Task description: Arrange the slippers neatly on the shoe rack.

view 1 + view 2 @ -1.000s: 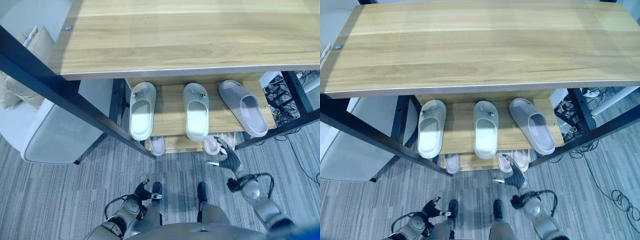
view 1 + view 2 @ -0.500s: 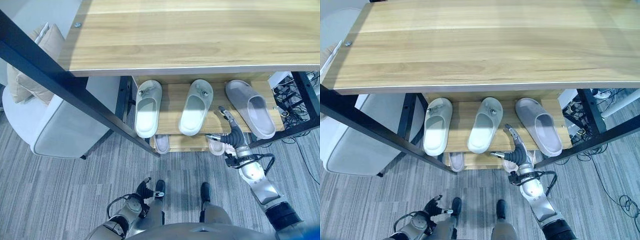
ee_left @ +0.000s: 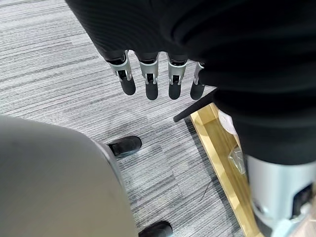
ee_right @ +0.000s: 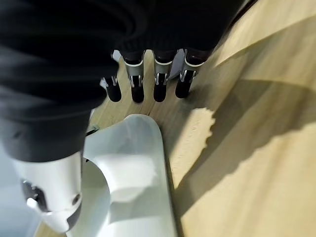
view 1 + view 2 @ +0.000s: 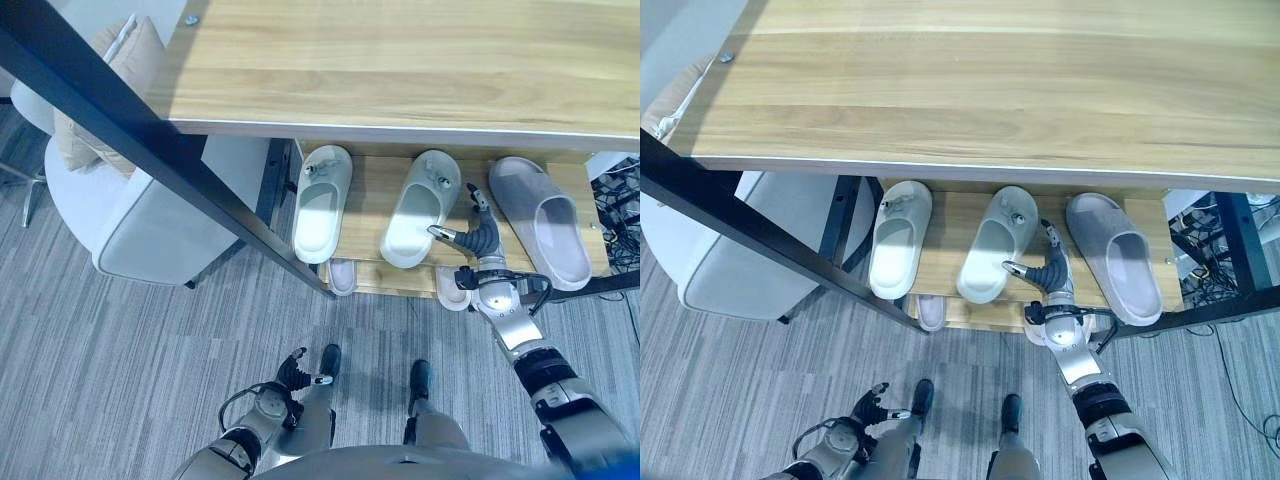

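left eye view: three slippers sit on the rack (image 5: 372,205) shelf under the wooden top: a white one (image 5: 322,203) at left, a tilted white one (image 5: 421,207) in the middle, a grey one (image 5: 542,220) at right. the right hand (image 5: 478,237) reaches between the middle and grey slippers, fingers straight, thumb spread toward the middle slipper's heel. the left hand (image 5: 292,371) hangs low over the carpet (image 5: 120,350), fingers relaxed.

No readable text, labels, numbers or signs. Checked wooden top, shoe rack (image 5: 940,262) shelf, slippers, carpet: all plain. Small ornaments on two white slippers too small to make out.
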Tool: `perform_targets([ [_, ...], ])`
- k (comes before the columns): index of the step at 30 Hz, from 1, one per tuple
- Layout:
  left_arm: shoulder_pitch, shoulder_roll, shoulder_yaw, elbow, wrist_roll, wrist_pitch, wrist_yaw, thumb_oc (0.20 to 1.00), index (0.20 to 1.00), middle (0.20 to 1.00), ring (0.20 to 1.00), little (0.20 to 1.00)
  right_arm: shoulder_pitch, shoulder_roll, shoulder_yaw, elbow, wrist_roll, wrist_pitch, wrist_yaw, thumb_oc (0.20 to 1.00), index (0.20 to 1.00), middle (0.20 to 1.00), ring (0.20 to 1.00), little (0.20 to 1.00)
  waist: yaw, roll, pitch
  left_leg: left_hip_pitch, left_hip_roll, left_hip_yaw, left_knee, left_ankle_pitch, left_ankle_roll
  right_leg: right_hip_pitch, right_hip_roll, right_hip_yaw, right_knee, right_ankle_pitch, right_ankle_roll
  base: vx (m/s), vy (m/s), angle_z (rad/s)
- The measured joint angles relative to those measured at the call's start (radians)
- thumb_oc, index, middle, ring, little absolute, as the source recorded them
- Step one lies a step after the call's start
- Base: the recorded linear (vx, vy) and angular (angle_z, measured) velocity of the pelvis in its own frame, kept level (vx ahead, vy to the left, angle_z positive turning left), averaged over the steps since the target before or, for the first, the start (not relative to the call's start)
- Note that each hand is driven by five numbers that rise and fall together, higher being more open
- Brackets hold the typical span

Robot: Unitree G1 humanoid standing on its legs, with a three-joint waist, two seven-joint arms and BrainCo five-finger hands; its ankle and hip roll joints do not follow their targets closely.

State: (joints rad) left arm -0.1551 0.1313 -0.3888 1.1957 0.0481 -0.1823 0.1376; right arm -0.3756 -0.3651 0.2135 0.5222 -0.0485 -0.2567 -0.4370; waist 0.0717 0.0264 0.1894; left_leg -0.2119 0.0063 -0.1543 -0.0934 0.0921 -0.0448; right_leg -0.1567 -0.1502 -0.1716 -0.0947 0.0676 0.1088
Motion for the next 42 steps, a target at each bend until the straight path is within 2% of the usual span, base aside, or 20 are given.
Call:
perform_targets([
  [5,-0.029,0.000,-0.004,-0.001,-0.028,0.000,0.005,1.000,1.000,1.000,1.000,1.000,-0.072,0.001,-0.012,-0.016,0.036,-0.018,-0.042,1.000,1.000,1.000,1.000,1.000,0.002,0.009,0.047,-0.035,-0.007,-0.029,0.000,0.010,-0.003,-0.019,-0.005,-0.033,0.000,0.001,0.002,0.02,0.023,0.17],
  [24,-0.031,0.000,-0.013,-0.004,-0.037,0.001,0.044,1.000,1.000,1.000,1.000,1.000,-0.096,0.070,0.043,-0.025,0.069,-0.022,-0.054,1.000,1.000,1.000,1.000,1.000,0.004,0.005,0.050,-0.048,-0.014,-0.074,0.000,0.024,-0.006,-0.010,-0.008,-0.074,0.000,-0.002,0.004,0.00,0.016,0.06],
  [26,-0.042,-0.003,-0.024,-0.004,-0.038,0.001,0.055,1.000,1.000,1.000,1.000,1.000,-0.103,0.070,0.040,-0.021,0.077,-0.023,-0.076,1.000,1.000,1.000,1.000,1.000,0.032,0.007,0.051,-0.052,-0.015,-0.077,0.000,0.025,-0.007,-0.010,-0.010,-0.084,0.000,-0.002,0.005,0.00,0.045,0.10],
  [28,-0.094,-0.006,-0.009,0.053,-0.043,0.023,0.053,1.000,1.000,1.000,1.000,1.000,-0.108,0.072,0.047,-0.036,0.092,-0.021,-0.074,1.000,1.000,1.000,1.000,1.000,0.032,0.007,0.052,-0.058,-0.015,-0.081,0.000,0.025,-0.007,-0.012,-0.010,-0.090,0.000,-0.002,0.005,0.01,0.022,0.05],
  [31,-0.063,0.001,0.004,0.047,-0.105,0.008,0.066,1.000,1.000,1.000,1.000,1.000,-0.144,0.081,0.040,-0.024,0.096,-0.027,-0.100,1.000,1.000,1.000,1.000,1.000,0.035,0.012,0.053,-0.081,-0.020,-0.100,0.003,0.030,-0.008,-0.025,-0.011,-0.103,0.000,-0.004,0.006,0.01,0.008,0.15],
  [33,-0.064,0.000,0.000,0.036,-0.115,0.002,0.065,1.000,1.000,1.000,1.000,1.000,-0.153,0.080,0.035,-0.024,0.101,-0.024,-0.114,1.000,1.000,1.000,1.000,1.000,0.059,0.010,0.054,-0.087,-0.023,-0.106,0.006,0.030,-0.008,-0.026,-0.012,-0.110,0.000,-0.004,0.006,0.01,0.015,0.15],
  [42,-0.064,0.001,-0.004,0.036,-0.116,0.004,0.065,1.000,1.000,1.000,1.000,1.000,-0.174,0.114,0.045,-0.014,0.104,-0.007,-0.136,1.000,1.000,1.000,1.000,1.000,0.057,0.011,0.053,-0.086,-0.034,-0.118,0.008,0.034,-0.008,-0.019,-0.022,-0.121,0.000,-0.005,0.007,0.00,0.023,0.03],
])
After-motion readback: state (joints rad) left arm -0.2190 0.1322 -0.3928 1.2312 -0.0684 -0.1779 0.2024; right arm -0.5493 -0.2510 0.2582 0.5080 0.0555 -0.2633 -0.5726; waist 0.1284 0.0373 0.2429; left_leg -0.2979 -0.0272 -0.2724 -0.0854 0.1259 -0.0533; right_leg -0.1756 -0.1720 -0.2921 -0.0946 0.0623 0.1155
